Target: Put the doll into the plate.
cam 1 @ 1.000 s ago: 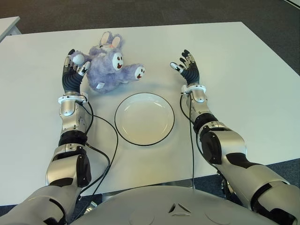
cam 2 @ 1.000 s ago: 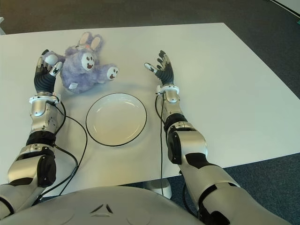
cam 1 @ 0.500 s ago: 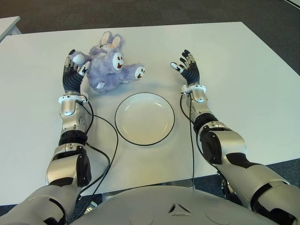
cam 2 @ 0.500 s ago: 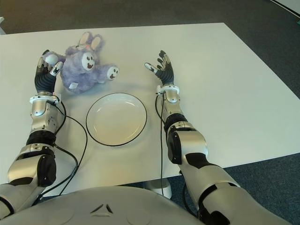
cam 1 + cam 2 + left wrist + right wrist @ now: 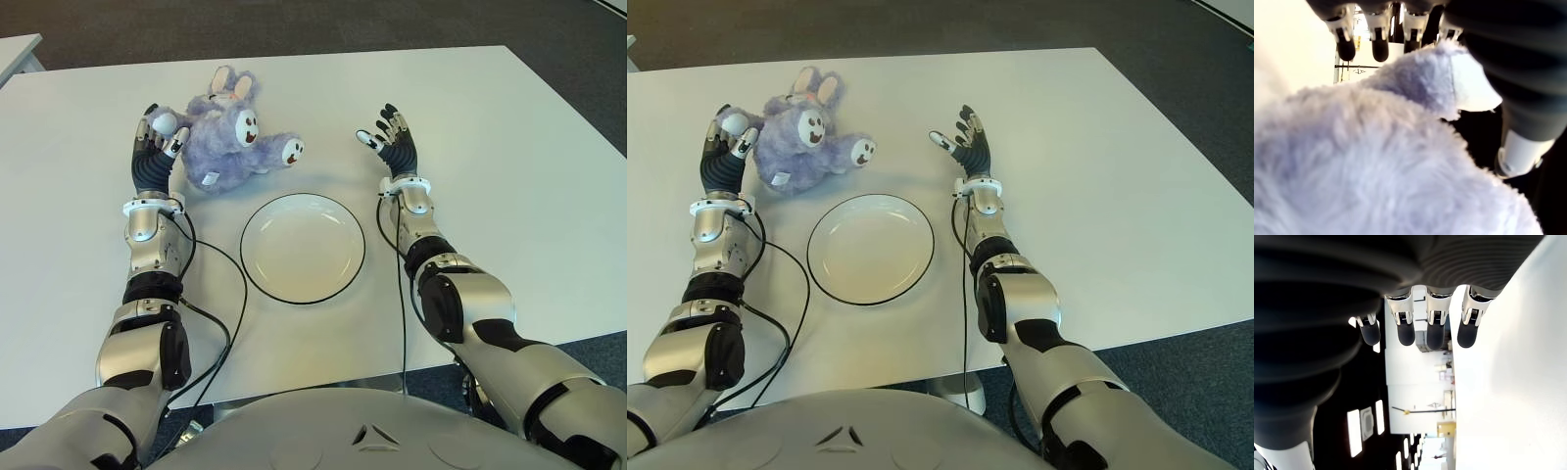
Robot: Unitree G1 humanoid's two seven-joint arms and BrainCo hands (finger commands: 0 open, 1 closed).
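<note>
Doll, a fluffy lilac plush rabbit (image 5: 227,139), lies behind and a little left of the white black-rimmed plate (image 5: 302,247), its paw inside the spread left hand (image 5: 152,157). Soft, light; grip the body. Right hand (image 5: 392,142) spread, empty.

Doll (image 5: 227,132) behind plate (image 5: 257,276), left hand (image 5: 153,155) touching doll's left, right hand (image 5: 393,144) right

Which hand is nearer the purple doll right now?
Left. The left hand is against the doll, one paw in its fingers. The right hand is open, apart from it, beyond the plate.
</note>
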